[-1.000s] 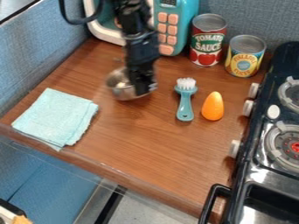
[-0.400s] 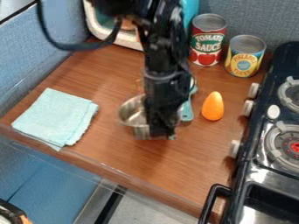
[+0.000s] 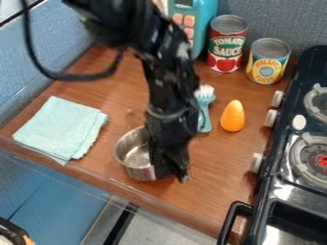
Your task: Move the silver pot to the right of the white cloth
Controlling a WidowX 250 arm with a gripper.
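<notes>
My gripper hangs low over the front middle of the counter, at the right side of the silver pot. The silver pot stands near the counter's front edge, its right part hidden behind the gripper. Whether the pot is held cannot be made out. To the pot's left, with bare wood between them, the folded cloth lies flat; it looks pale blue-green.
Right of the arm are a teal brush and an orange cone-shaped object. Two cans and a teal toy microwave stand at the back. A black stove borders the right side.
The gripper and the pot have come forward together from the middle of the counter to near its front edge, lately shifting a little left. The cloth has stayed put.
</notes>
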